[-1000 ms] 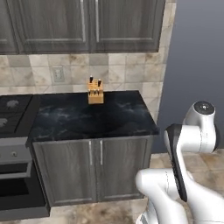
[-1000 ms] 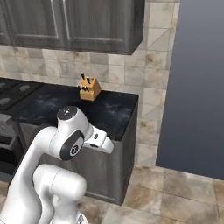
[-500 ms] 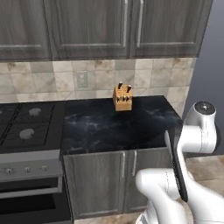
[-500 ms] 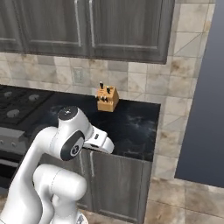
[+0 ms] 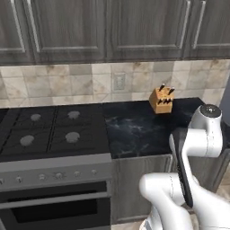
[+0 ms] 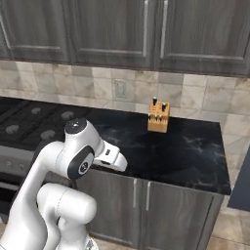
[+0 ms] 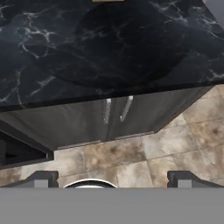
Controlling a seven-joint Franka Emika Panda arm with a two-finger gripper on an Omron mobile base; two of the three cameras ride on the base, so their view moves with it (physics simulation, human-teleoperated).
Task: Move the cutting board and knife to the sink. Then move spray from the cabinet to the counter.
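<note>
Left to right in the left base view: gas stove (image 5: 49,132) with its oven front below sat at left; black marble desk (image 5: 134,130) ran from the stove's right edge to the right; wooden knife block (image 5: 162,99) stood upright at the back of the desk against the tiled wall, right of the wall outlet (image 5: 118,81); grey wall cabinet (image 5: 108,29) doors were closed along the top; arm (image 5: 197,148) rose at lower right, in front of the desk edge. Hand view: end effector (image 7: 112,178) pointed down at the lower cabinet doors (image 7: 116,116), fingertips (image 7: 40,178) spread wide apart, nothing between them.
</note>
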